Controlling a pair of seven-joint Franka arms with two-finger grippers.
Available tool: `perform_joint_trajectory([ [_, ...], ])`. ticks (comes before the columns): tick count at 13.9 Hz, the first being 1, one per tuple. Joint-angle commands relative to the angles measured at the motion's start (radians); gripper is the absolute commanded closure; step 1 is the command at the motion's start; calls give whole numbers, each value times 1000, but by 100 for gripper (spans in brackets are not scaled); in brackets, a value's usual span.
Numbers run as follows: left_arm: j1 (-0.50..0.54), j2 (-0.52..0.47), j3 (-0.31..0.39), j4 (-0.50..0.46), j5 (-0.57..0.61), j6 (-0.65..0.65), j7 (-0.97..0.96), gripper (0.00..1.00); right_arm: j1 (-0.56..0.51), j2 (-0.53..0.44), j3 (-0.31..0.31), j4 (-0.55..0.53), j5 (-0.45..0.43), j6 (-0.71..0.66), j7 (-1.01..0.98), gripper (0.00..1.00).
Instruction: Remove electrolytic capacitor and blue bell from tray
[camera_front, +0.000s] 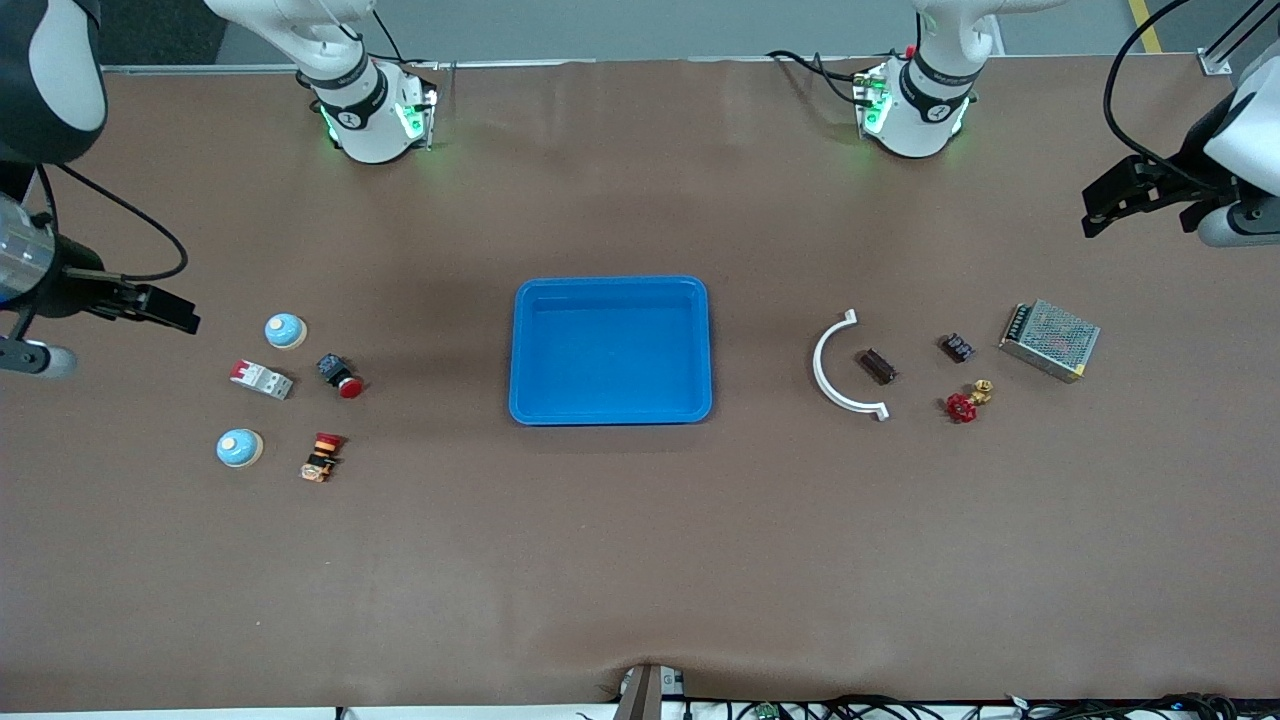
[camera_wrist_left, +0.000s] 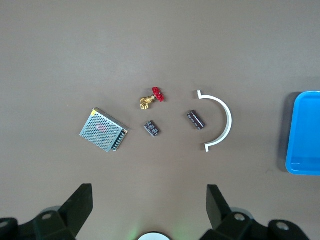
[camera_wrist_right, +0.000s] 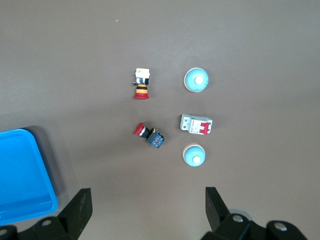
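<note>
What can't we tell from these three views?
- Tray: both wrist views cut it off at an edge; only the front view shows its whole floor, bare.
- Two blue bells: both lie outside the tray; nothing shows which one the task means.
- Dark capacitor: too small for markings in any view.
- Left gripper, right gripper: fingers open, bases cut off by each wrist view's edge.

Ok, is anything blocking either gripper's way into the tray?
Nothing visible. The tray is empty; both blue bells and the capacitor already lie on the table outside it. The left gripper and right gripper, both open, hover over the table's ends.
</note>
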Motion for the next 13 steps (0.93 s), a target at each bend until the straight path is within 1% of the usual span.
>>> perform_joint_trajectory([
  [1, 5, -17, -1, -6, -34, -13, 21, 0, 17, -34, -37, -4, 0, -10, 1, 0],
  [6, 5, -17, 0, -7, -36, -18, 18, 0, 8, -37, -35, 4, 9, -12, -13, 0],
  [10, 11, -22, 2, -3, -36, -16, 16, 0, -2, -71, -29, 8, 22, -12, -67, 0],
  [13, 13, -25, 3, -1, -33, -18, 17, 0, -15, -68, -31, 68, 23, -30, -80, 0],
])
